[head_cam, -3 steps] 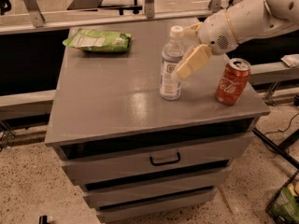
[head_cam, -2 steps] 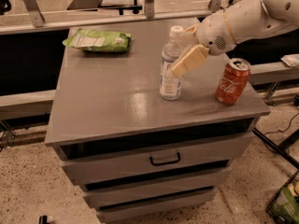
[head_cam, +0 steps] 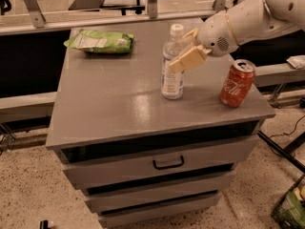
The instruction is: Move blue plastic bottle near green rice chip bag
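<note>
the gripper (head_cam: 185, 47) sits at the shoulder of the blue plastic bottle (head_cam: 171, 80), which stands upright mid-table (head_cam: 109, 109); i cannot tell if it is clamped. the bottle looks light, slick and squashy, so gripping just below the shoulder seems best, and its fill is unclear. the green rice chip bag (head_cam: 100, 41) lies well apart, far left.

Grey bench (head_cam: 109, 104) with front drawers (head_cam: 157, 194), black handle (head_cam: 168, 163) on the top one, red can (head_cam: 237, 83) upright near the front right corner, gripper (head_cam: 178, 51) above mid-bench, toward the right edge.
</note>
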